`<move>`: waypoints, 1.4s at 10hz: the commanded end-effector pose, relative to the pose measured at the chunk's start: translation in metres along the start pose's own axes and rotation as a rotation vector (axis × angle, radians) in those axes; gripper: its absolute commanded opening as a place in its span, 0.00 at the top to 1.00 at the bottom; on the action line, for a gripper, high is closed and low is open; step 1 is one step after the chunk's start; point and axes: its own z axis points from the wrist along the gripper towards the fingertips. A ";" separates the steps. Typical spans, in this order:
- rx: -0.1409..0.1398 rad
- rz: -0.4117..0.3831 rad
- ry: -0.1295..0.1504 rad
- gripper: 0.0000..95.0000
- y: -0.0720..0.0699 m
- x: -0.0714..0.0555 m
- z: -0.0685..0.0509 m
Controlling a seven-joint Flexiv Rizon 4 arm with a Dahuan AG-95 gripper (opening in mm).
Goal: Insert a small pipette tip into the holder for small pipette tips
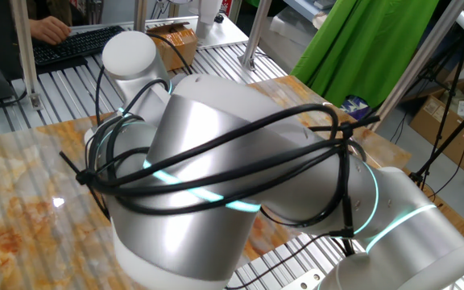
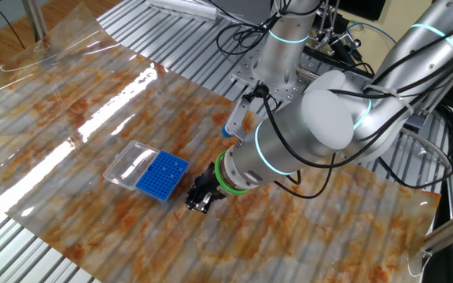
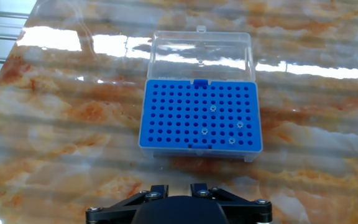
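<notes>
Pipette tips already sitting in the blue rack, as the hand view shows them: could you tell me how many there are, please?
4, all in the right half of the holder for small pipette tips: one upper middle, one centre, one right, one lower right. More may be too small to see.

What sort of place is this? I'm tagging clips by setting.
Probably a robotics lab or workshop bench. A blue pipette-tip rack with its clear lid open lies on a marble-patterned table on slatted metal, a person types at a keyboard behind, and cardboard boxes and a green cloth stand around.

Open lid (image 3: 202, 55) behind blue rack (image 3: 201, 116)
</notes>
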 end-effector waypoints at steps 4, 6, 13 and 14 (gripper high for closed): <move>-0.007 -0.012 -0.011 0.80 -0.002 0.001 0.001; -0.007 -0.017 -0.012 0.80 -0.002 0.001 0.001; -0.014 -0.025 -0.015 0.80 -0.006 0.001 0.003; -0.014 -0.024 -0.015 0.80 -0.007 0.001 0.003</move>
